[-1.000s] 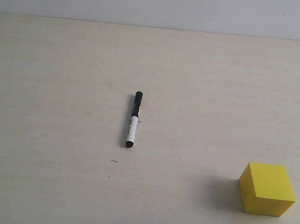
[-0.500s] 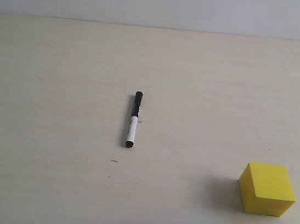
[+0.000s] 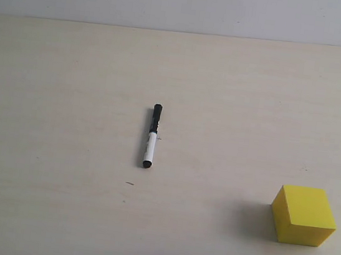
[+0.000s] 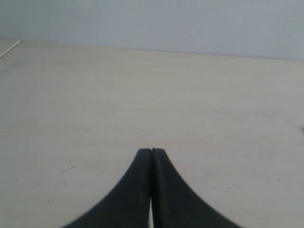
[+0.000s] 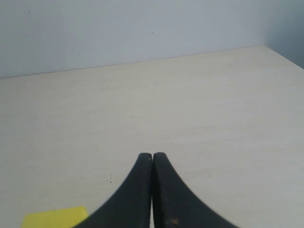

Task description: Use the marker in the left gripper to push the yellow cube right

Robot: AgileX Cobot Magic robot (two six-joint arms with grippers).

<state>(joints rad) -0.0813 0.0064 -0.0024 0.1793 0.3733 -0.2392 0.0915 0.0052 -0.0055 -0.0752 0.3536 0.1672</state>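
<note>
The marker (image 3: 152, 136) lies flat on the pale table, near the middle of the exterior view, black cap pointing away and white barrel nearer. The yellow cube (image 3: 304, 215) rests at the lower right of that view, well apart from the pen. Neither arm shows in the exterior view. In its own wrist view my left gripper (image 4: 151, 151) is shut with nothing between its fingers, over bare table. My right gripper (image 5: 152, 155) is likewise shut and holds nothing; a corner of the yellow cube (image 5: 54, 217) shows beside its fingers.
The pale wooden table (image 3: 68, 89) runs back to a plain light wall (image 3: 187, 4). A table edge or corner appears in the right wrist view near the wall (image 5: 266, 47). A few small dark specks mark the surface.
</note>
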